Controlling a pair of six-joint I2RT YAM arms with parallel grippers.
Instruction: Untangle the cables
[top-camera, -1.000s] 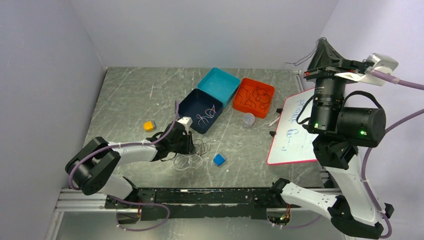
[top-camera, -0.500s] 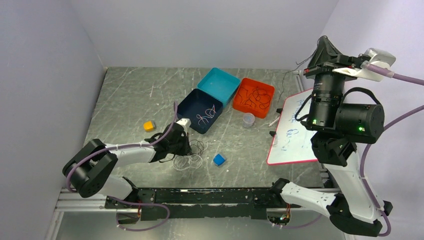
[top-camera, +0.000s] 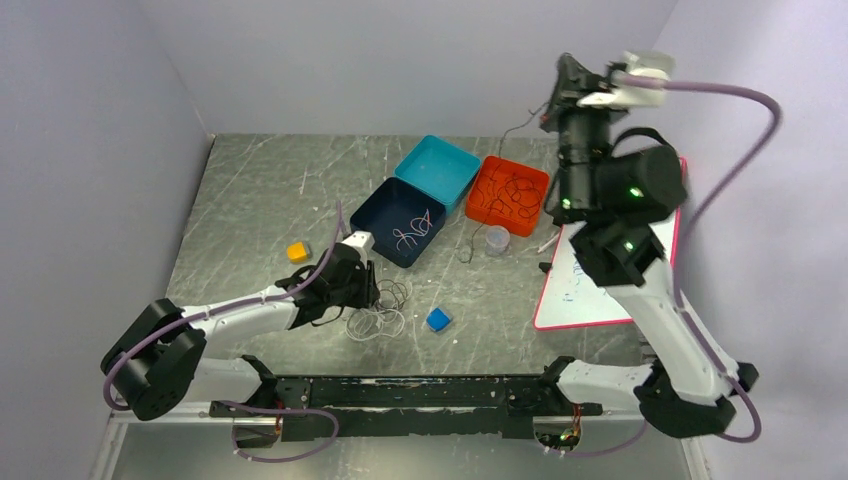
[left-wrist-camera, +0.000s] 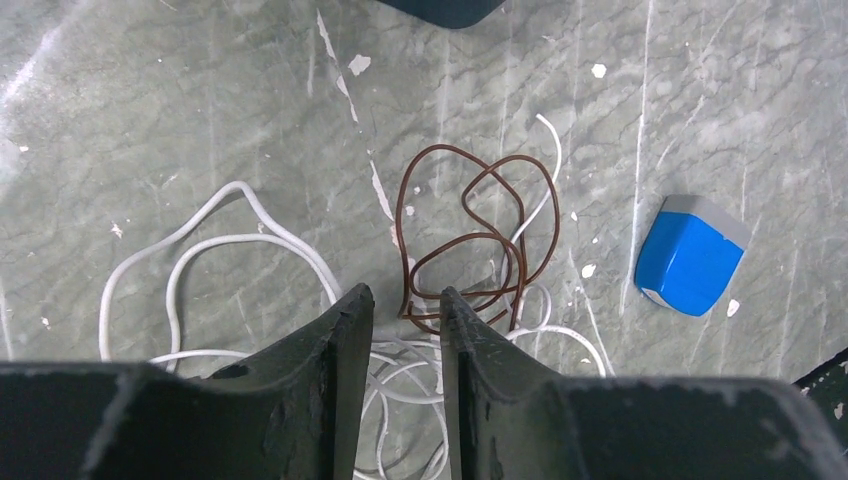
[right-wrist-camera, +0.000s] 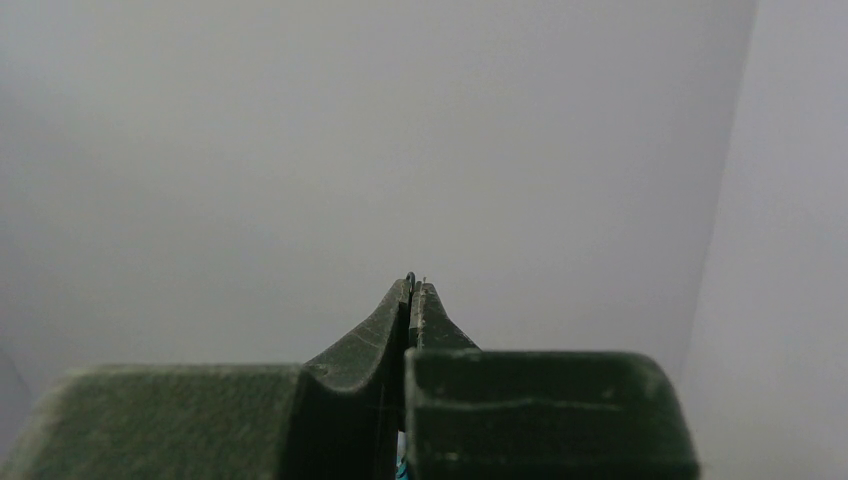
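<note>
Left wrist shows the left tool (left-wrist-camera: 403, 295) slightly apart over looped cables (top-camera: 380, 312) on the counter (left-wrist-camera: 150, 100); the right tool (right-wrist-camera: 412, 285), raised high, clamps a thin dark cable (top-camera: 470, 232).

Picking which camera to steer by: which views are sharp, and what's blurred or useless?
Left wrist: sharp, evenly lit; dark cable, white cables and blue block read clearly. Top external: table sharp, scratches glinting pale; raised right gripper and its hanging cable look slightly smeared. Right wrist: only blank, dim wall beyond the shut fingers.
</note>
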